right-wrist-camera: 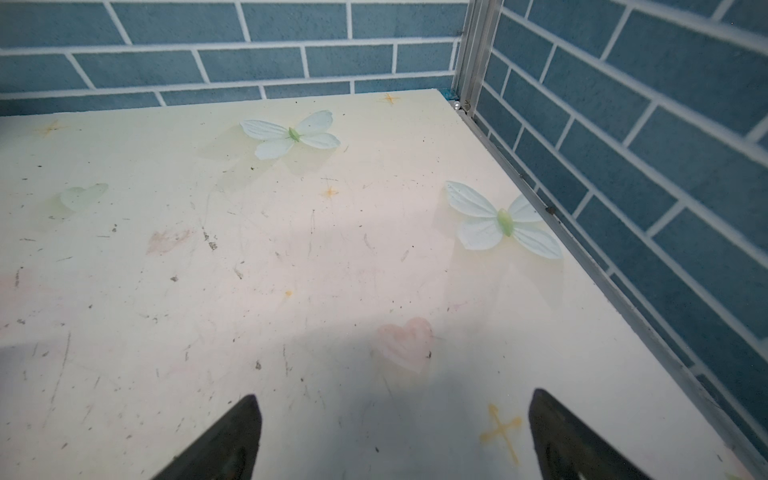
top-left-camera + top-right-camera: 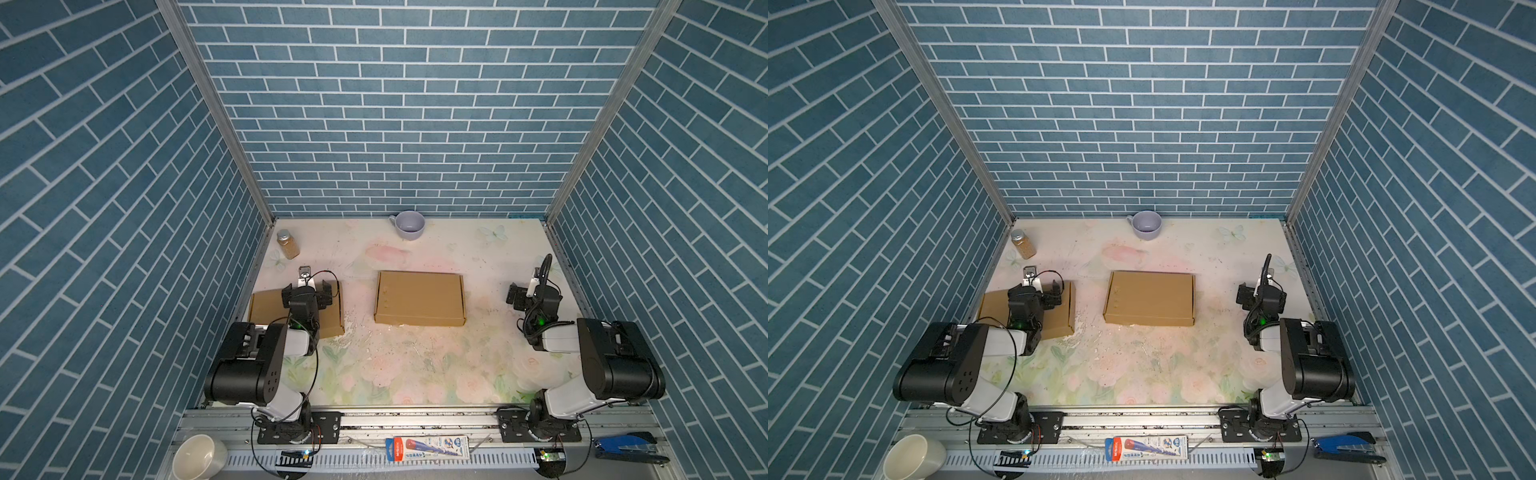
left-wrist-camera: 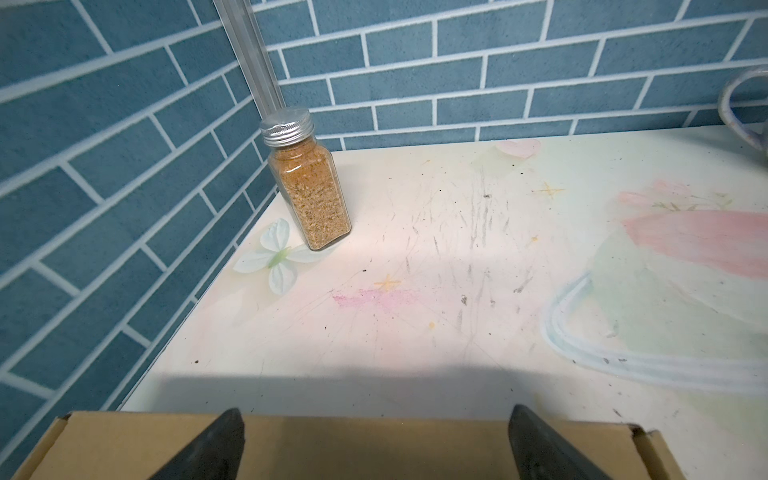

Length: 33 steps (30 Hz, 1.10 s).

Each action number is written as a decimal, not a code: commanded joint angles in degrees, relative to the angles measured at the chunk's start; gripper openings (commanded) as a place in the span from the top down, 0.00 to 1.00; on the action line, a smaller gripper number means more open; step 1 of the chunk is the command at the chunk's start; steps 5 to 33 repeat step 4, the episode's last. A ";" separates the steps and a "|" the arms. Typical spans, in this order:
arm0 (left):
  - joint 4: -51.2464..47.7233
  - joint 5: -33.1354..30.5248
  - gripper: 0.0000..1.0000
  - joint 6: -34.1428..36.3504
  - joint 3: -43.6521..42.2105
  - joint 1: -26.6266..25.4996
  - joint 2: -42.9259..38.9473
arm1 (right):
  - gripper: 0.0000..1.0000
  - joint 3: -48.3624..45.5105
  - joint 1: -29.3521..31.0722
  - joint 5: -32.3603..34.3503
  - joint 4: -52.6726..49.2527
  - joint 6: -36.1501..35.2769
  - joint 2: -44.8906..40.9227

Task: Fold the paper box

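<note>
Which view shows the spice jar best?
Left wrist view: the spice jar is close, upright and sharp. Both top views show it small and distant; the right wrist view misses it.

3 blue brick walls [image 2: 415, 104], perhaps wallpaper; floral tabletop [image 2: 415, 365].

You can count two boxes [image 2: 419, 297] [image 2: 266, 306], two cups [image 2: 409, 225] [image 2: 199, 457], one jar [image 2: 288, 244], one stapler [image 2: 627, 446] and one packet [image 2: 428, 448] in your scene.

The table [image 2: 415, 365] lies open in front; central box [image 2: 419, 298], spice jar [image 2: 287, 244], mug [image 2: 409, 225] stand behind.
</note>
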 commanded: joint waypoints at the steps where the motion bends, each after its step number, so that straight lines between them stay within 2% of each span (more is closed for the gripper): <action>1: 1.04 -0.77 0.00 0.79 0.54 -0.69 0.27 | 0.01 1.33 -0.15 -0.52 1.24 -0.56 0.06; 3: -0.31 -2.66 0.00 -0.04 1.20 -0.69 0.22 | 0.01 1.22 -0.16 -0.31 1.39 -0.71 -0.03; 33: -0.07 -2.51 0.00 -0.17 0.96 -0.61 0.13 | 0.01 1.14 -0.10 -0.29 1.48 -0.73 -0.09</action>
